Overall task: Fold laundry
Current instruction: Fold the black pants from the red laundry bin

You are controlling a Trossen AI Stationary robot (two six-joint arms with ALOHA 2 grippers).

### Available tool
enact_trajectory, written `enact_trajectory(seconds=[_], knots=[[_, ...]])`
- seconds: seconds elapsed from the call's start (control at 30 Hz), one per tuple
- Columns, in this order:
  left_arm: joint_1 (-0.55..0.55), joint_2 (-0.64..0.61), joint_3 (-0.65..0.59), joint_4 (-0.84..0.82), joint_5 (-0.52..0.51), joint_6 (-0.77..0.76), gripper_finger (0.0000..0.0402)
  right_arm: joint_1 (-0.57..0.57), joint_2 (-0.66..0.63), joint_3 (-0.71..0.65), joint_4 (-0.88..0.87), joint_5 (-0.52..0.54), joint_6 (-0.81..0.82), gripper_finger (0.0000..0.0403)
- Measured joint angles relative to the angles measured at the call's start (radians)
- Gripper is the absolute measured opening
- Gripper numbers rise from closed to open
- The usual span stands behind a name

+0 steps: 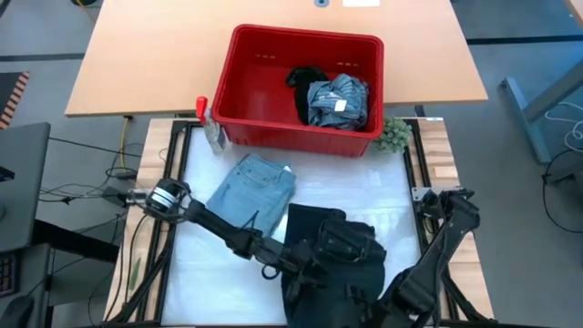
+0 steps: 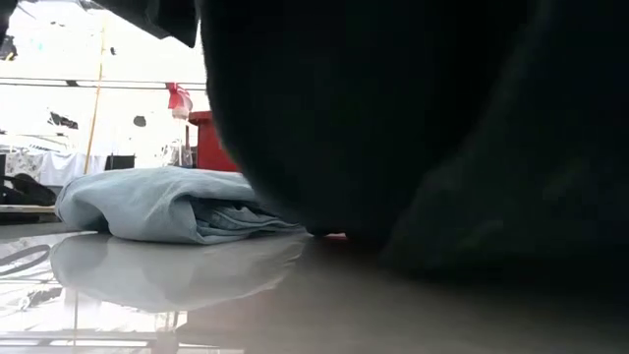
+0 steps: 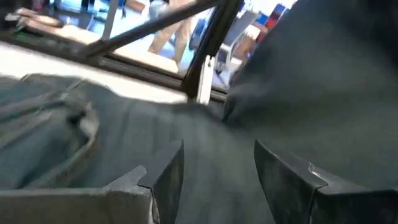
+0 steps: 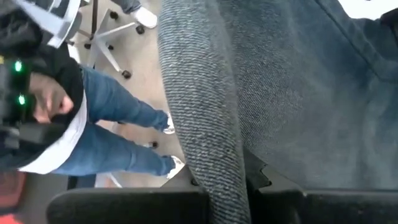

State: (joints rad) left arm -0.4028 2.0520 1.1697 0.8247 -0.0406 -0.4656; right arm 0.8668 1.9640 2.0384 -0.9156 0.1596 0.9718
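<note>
At the near edge of the surface [image 1: 209, 264] lies the dark garment [image 1: 337, 251], bunched and not yet folded; both arms meet over it; the right pincer [image 4: 221, 180] is shut tight on a ridge of its grey-blue ribbed cloth, while the left pincer [image 3: 217, 180] hovers just above the fabric with its jaws partly apart and nothing between them. Just beyond, toward the left side of the surface, the light blue jeans [image 1: 253, 187] lie folded into a neat flat stack, close to the dark garment's edge; that piece looks finished. Farther back, the red basket [image 1: 264, 91] holds a black garment [image 1: 305, 84] and a crumpled grey-blue one [image 1: 339, 100], both waiting their turn. By my reckoning the task is early: one piece done, one in hand, at least two left.
</note>
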Motion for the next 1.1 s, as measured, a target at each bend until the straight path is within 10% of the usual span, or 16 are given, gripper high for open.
enact_trajectory(seconds=[0.47,0.77,1.1], knots=[[-0.089,0.224,0.147,-0.145,-0.023,-0.09,0.0183,-0.019,0.065,-0.001,0.121,0.001,0.156,0.0048],[-0.097,0.221,0.141,-0.266,-0.042,-0.165,0.0183,-0.026,-0.025,0.002,-0.262,0.074,0.242,0.0045],[-0.096,0.124,0.081,-0.338,-0.19,-0.148,0.0127,-0.121,-0.101,-0.175,-0.309,-0.018,0.0,0.0045]])
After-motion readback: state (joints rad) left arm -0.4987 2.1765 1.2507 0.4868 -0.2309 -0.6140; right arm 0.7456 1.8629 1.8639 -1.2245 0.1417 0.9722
